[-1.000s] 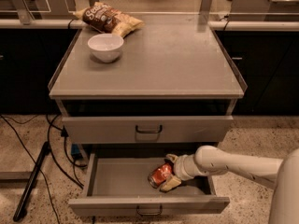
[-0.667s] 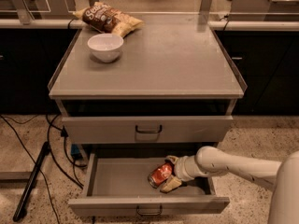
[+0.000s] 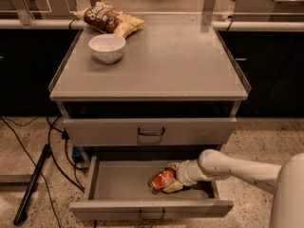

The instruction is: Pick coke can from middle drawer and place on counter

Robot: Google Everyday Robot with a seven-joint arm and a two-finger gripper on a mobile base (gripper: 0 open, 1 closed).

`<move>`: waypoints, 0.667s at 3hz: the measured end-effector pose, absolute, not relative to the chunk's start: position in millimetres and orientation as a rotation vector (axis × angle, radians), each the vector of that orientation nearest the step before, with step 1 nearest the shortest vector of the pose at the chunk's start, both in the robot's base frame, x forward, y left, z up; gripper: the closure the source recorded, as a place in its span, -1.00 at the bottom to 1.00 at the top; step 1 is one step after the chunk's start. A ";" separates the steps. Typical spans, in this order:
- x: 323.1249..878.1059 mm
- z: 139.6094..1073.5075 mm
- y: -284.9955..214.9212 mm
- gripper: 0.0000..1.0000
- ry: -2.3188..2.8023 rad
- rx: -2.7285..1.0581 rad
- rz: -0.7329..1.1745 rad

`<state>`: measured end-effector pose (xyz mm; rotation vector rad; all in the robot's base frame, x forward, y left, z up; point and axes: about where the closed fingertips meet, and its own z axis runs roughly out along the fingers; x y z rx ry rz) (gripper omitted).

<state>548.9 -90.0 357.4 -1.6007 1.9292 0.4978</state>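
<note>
The coke can lies on its side on the floor of the open middle drawer, right of the middle. My gripper reaches into the drawer from the right on a white arm, and its fingers are closing around the can's right end. The counter is the grey cabinet top above, with a thin clear rim along its edges.
A white bowl and a brown-and-yellow chip bag sit at the counter's back left. A closed drawer front with a dark handle is just above the open drawer. Black cables and a dark pole lie on the floor at left.
The gripper and the can have hardly shifted in the drawer; nothing else has moved.
</note>
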 end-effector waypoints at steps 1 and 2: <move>548.9 357.4 -90.0 0.52 1.929 -1.601 0.498; 548.7 357.6 -89.9 1.00 1.929 -1.601 0.498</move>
